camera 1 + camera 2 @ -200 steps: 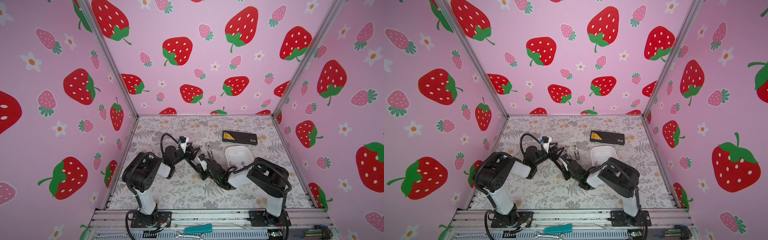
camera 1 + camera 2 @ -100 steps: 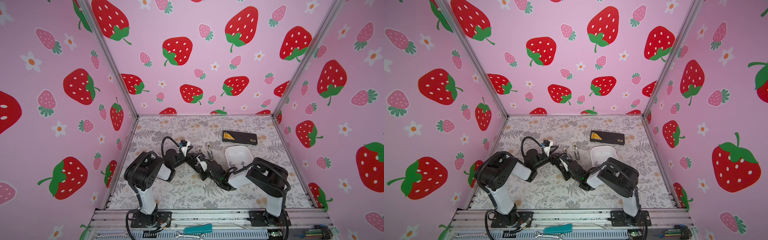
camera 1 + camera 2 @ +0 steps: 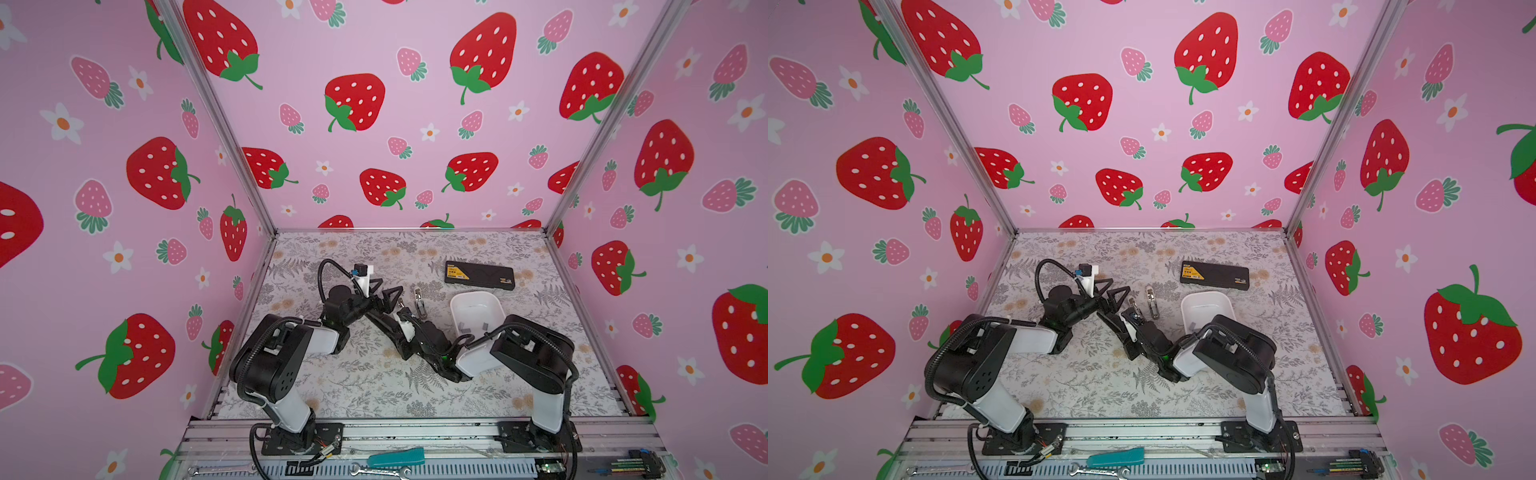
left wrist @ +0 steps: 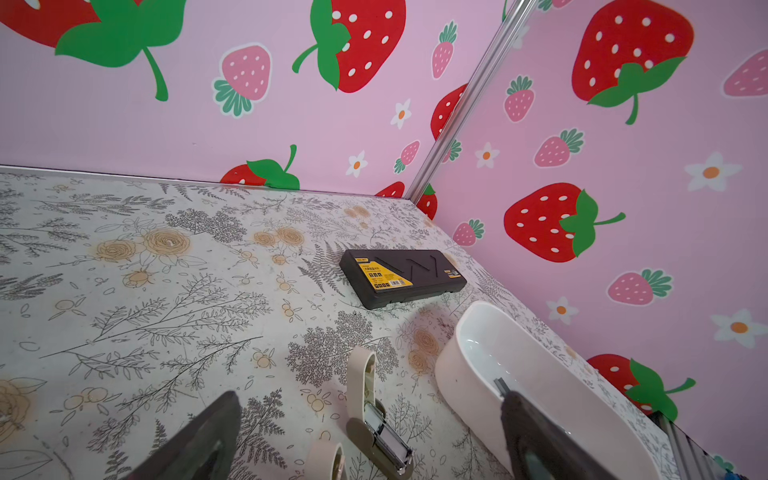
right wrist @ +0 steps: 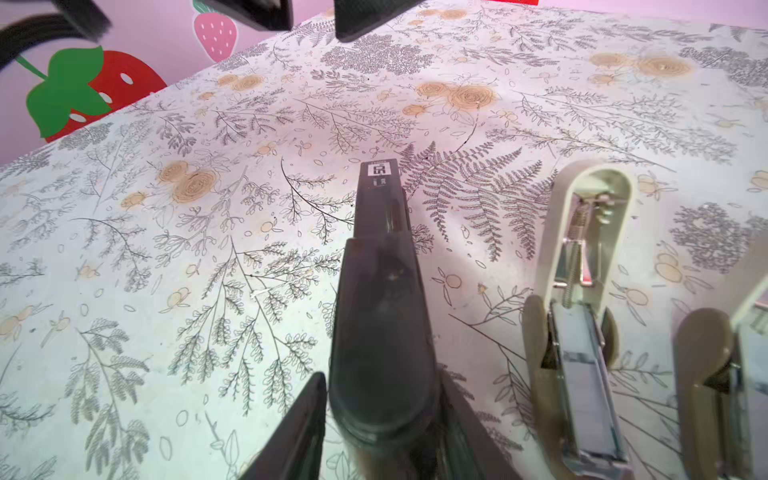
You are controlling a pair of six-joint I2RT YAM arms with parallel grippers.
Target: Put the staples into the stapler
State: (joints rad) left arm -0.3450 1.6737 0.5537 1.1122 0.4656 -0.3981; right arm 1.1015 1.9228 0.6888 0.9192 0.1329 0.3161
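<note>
A dark grey stapler [image 5: 382, 311] lies shut on the floral table between the fingers of my right gripper [image 5: 380, 432]. The jaws are closed on its rear end, gripping it. My left gripper [image 4: 372, 397] is wide open and holds nothing. It hovers over an opened beige stapler [image 4: 374, 415] whose metal channel faces up. In both top views the two grippers [image 3: 388, 293] [image 3: 388, 328] meet mid-table. Grey staples [image 3: 467, 328] lie in the white tray [image 3: 494, 305]; one strip [image 4: 500, 384] shows by my left finger.
A second opened beige stapler [image 5: 727, 374] lies beside the first one [image 5: 582, 311]. A black box with a yellow label [image 3: 480, 275] sits behind the tray. A teal-handled tool [image 3: 397, 457] and a wrench [image 3: 380, 471] rest on the front rail.
My left jaws have spread wide and hold nothing now. My right jaws still grip the dark stapler.
</note>
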